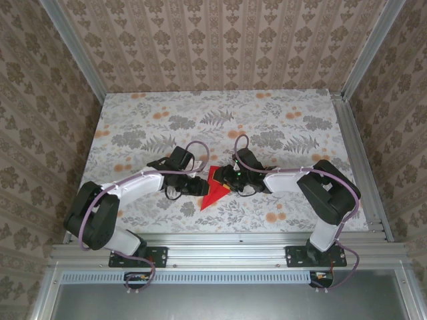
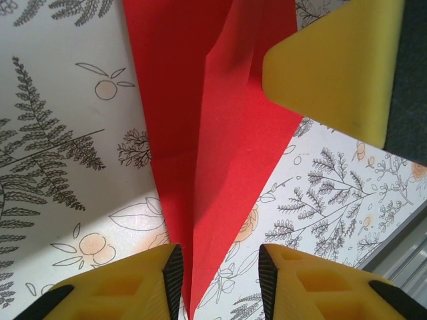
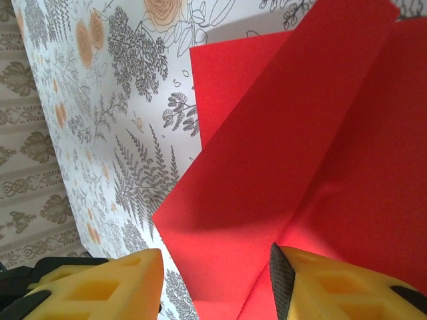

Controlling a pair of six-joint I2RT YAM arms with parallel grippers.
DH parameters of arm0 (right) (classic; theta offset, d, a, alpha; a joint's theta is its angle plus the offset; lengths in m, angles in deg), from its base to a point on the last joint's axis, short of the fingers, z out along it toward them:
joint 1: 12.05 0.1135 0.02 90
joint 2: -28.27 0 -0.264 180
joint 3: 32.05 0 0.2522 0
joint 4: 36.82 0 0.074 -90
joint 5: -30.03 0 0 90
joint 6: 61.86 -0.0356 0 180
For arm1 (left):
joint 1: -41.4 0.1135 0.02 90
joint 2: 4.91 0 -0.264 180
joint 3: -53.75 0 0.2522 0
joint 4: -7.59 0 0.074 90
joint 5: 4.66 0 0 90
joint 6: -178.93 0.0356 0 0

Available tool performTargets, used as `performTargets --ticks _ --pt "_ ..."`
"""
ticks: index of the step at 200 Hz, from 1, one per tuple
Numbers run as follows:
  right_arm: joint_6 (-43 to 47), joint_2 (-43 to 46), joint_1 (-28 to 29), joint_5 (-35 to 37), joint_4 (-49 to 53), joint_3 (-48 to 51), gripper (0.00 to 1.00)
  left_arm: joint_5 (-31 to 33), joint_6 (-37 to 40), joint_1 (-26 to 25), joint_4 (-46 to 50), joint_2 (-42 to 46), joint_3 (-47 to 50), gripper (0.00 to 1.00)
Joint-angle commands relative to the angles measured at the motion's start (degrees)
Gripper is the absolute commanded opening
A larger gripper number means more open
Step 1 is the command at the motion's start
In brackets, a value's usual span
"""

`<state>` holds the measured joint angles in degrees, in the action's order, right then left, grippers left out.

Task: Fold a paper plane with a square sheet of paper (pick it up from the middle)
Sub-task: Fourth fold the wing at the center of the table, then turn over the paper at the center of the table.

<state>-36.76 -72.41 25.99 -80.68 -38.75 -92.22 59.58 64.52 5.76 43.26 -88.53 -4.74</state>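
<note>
Yellow foam fingers: nearest the lens in the left wrist view. They belong to the left gripper and stand parted, gripping nothing.
Paper plane: slim, bright red and folded, with a raised centre crease. Its narrow tip runs down between the left fingers, close against the left-hand pad and clear of the other. Whether it touches that pad cannot be told.
Opposite finger: a yellow pad of the right gripper hangs over the plane's far edge, beyond the left fingers. Contact is unclear.
Right gripper: its jaws are part open and released. One finger lies over the red paper and the other over the floral-print tabletop.
Right wrist detail: layered flaps and a square corner of paper lie ahead of the fingers.
Top view: the plane appears as a pointed triangle lying flat between the left gripper and the right gripper, its point towards the arm bases.
Hidden: from above, the gripper bodies cover the fingertips and the plane's wide end. Both wrist views crop the paper at the frame edges.
</note>
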Motion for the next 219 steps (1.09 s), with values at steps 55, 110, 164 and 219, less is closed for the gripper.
performTargets --ticks 55,110,164,219 --pt "0.1 -3.3 1.1 1.5 1.0 -1.9 0.50 -2.9 1.6 2.0 -2.5 -1.8 1.6 0.38" --pt "-0.8 -4.5 1.2 0.1 -2.6 -2.5 0.50 -3.3 2.7 2.6 -3.3 -4.6 1.3 0.31" --pt "-1.5 -5.4 1.2 -0.7 -5.1 -3.1 0.48 -3.7 3.3 3.0 -4.1 -6.6 1.2 0.18" --pt "-2.7 -7.2 2.1 -2.6 -9.5 -3.0 0.45 -5.2 3.0 4.1 -4.8 -7.0 1.6 0.15"
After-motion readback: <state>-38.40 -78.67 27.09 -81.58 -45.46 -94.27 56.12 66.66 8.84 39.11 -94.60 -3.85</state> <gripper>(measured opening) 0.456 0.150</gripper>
